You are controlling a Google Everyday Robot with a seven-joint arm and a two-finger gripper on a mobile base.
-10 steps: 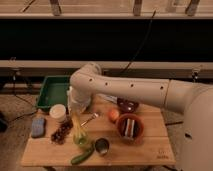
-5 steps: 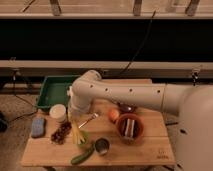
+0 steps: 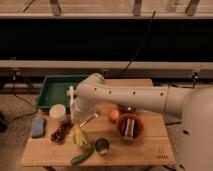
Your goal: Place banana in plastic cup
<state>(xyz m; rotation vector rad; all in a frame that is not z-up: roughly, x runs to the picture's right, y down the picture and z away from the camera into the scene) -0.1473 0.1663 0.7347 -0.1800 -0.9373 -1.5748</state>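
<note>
My gripper's yellow fingers reach down over the translucent light green plastic cup (image 3: 80, 140), at the front left of the wooden table (image 3: 145, 152). My gripper (image 3: 81, 122) hangs from the white arm (image 3: 125, 97) directly above the cup, opening and empty. The gripper's fingers show below the arm's wrist.
A dark green cucumber (image 3: 82, 156) and a small metal cup (image 3: 102, 146) lie just in front of the plastic cup. Dark grapes (image 3: 62, 132), a blue sponge (image 3: 37, 126) and a white container (image 3: 57, 112) are to its left. An orange (image 3: 114, 115), a brown bowl (image 3: 131, 127) and a green tray (image 3: 52, 90) are also here.
The arm has lowered and shifted slightly right, bringing the empty gripper down over the cup.
</note>
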